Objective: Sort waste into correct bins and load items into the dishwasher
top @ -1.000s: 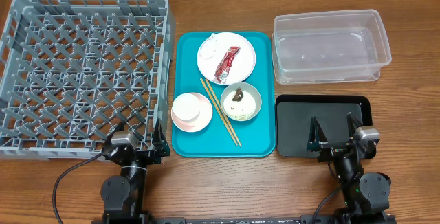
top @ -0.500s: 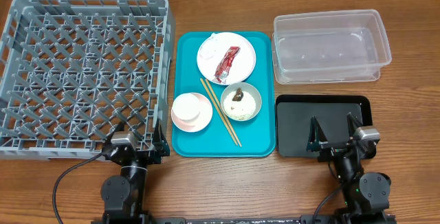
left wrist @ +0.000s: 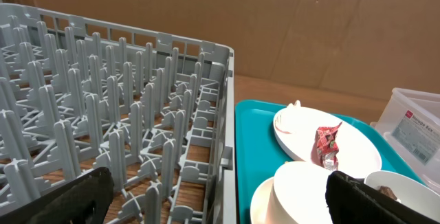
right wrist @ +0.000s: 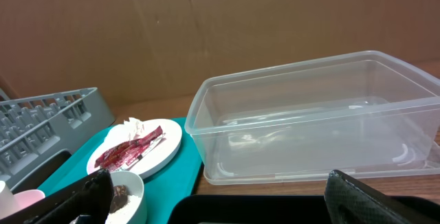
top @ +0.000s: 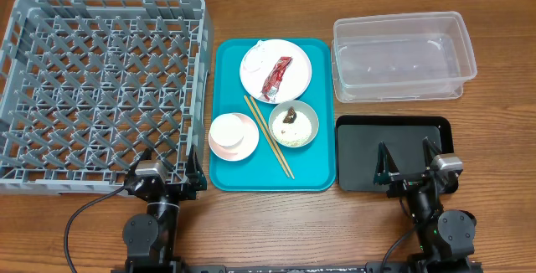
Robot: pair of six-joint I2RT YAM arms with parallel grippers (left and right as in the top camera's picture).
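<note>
Grippers gape wide, empty: left gripper (top: 170, 169) by one rack (top: 100, 80), right gripper (top: 408, 162) over one black tray (top: 360, 143). One teal tray (top: 314, 177) carries one plate (top: 299, 70) with one wrapper (top: 275, 78), two bowls (top: 306, 125), one cup (top: 231, 130), two chopsticks (top: 268, 136).

Here's the wooden table (top: 251, 223), brown grain running side to side, and four things sit straight on it. Dead centre is the teal tray (top: 311, 171), long side running away from the arms. Just left of the teal tray, edges almost touching, sits the big grey dish rack (top: 100, 89), its square lattice of pegs wider than the tray and reaching further back. Right of the teal tray, at its far end, is the clear plastic tub (top: 402, 59), with a thin strip of bare wood between them. Right of the teal tray's near end lies the shallow black tray (top: 358, 149), directly in front of the tub and just apart from it.
</note>
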